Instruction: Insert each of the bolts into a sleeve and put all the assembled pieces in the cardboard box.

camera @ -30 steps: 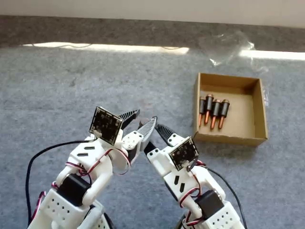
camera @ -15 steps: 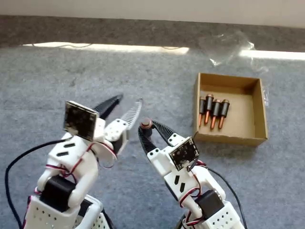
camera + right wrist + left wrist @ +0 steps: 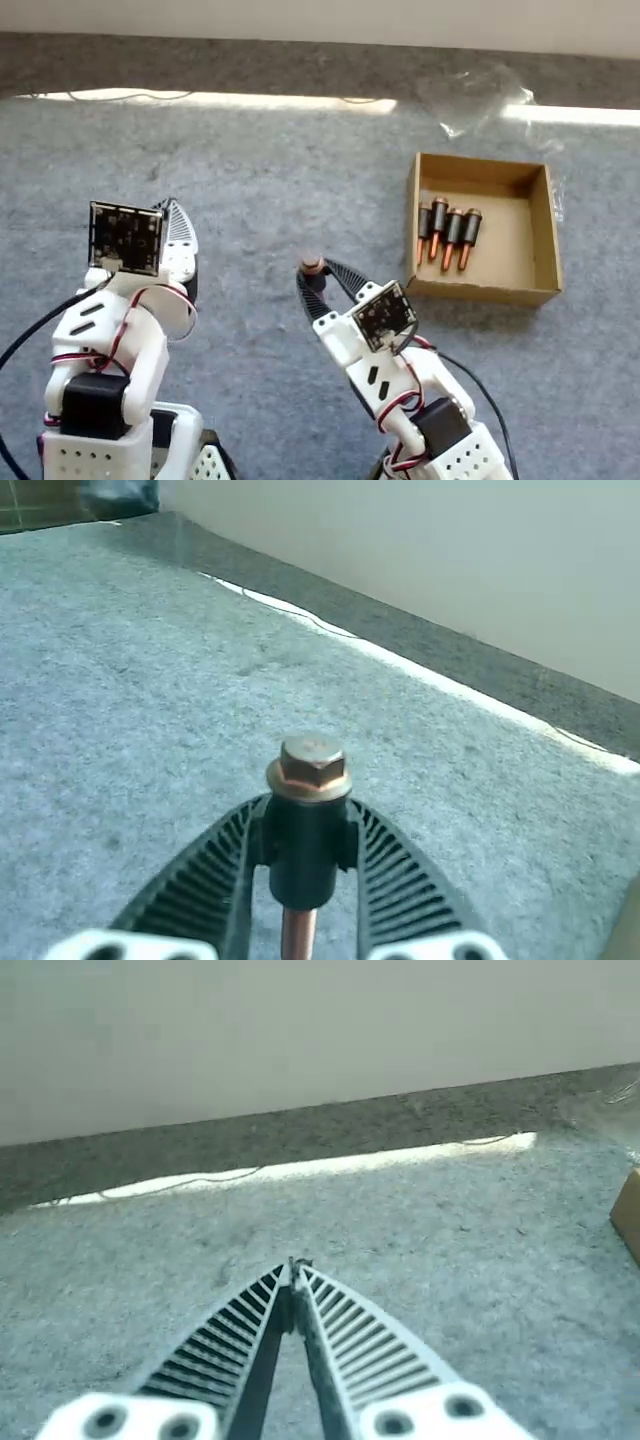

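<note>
While the right gripper [image 3: 307, 815] is clamping the sleeve [image 3: 303, 865], the bolt head [image 3: 308, 765] is poking just past its jaw tips. The left gripper [image 3: 295, 1272] is clenching closed.

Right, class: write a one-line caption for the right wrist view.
Right hand shut on a sleeve with a bolt through it, over grey carpet.

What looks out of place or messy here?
Little looks wrong. Four assembled pieces lie side by side in the cardboard box, and the right gripper holds a fifth piece. Only a crumpled clear bag beyond the box is stray.
</note>
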Controlling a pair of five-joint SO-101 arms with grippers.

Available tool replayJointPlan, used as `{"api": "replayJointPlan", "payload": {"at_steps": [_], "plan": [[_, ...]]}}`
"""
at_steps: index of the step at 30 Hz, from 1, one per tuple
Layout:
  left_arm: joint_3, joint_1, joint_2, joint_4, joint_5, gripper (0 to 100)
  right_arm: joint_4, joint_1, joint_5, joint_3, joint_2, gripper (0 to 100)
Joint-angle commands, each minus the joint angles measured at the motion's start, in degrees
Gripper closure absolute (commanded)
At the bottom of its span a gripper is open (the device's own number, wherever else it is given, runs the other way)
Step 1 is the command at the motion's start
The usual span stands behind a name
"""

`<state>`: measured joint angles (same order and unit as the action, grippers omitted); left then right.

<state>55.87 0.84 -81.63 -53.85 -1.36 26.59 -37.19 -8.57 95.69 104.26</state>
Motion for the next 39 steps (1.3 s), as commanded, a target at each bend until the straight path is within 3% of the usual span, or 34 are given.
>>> {"api": "replayJointPlan", "payload": {"at_steps": [1, 10, 14, 27, 39], "plan": [[0.0, 3.8, -2.3, -1.7, -0.5, 100, 0.5, 5.1, -0.7, 3.4, 0.7, 99.5], [13.2, 4.2, -23.2, -1.7, -0.6, 100, 12.1, 8.7, -0.6, -8.6, 0.4, 99.5], [16.1, 4.2, -23.1, -2.3, -0.6, 100, 14.2, 9.1, -0.7, -12.8, 0.1, 99.5], [32.2, 4.3, -22.9, -2.5, -0.6, 99, 24.6, 21.3, -0.8, -33.5, -0.7, 99.4], [41.3, 4.2, -22.7, -4.1, -0.4, 99, 25.3, 33.1, -0.8, -53.4, -36.8, 99.4]]}}
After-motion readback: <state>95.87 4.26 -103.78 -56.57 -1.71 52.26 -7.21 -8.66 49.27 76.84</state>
